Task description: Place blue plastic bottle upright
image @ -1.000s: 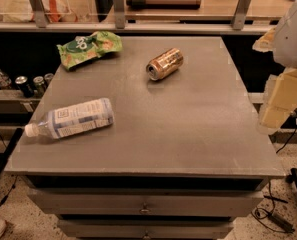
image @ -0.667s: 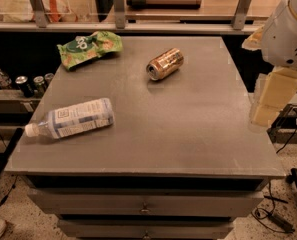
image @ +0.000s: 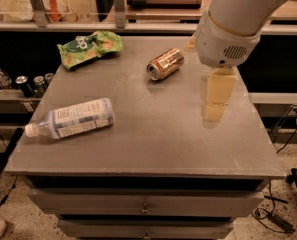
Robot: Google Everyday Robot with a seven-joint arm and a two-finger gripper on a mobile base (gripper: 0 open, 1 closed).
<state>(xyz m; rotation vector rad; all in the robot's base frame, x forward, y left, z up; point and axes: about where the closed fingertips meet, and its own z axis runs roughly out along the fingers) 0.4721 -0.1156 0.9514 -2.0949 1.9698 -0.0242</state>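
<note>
The blue plastic bottle (image: 73,118) lies on its side at the front left of the grey table (image: 153,144), with its white cap pointing left toward the table's edge. Its label is white and blue. My gripper (image: 214,100) hangs from the large white arm (image: 238,19) over the right part of the table. It is well to the right of the bottle and holds nothing that I can see.
A gold-brown drink can (image: 165,64) lies on its side at the back middle, just left of my arm. A crumpled green snack bag (image: 90,46) lies at the back left. Several cans (image: 33,84) and a small water bottle (image: 2,77) stand on a low shelf to the left. Drawers run below the table's front edge.
My arm and gripper have moved left, from beyond the table's right edge to above its right part. The bottle, can and bag have not moved.
</note>
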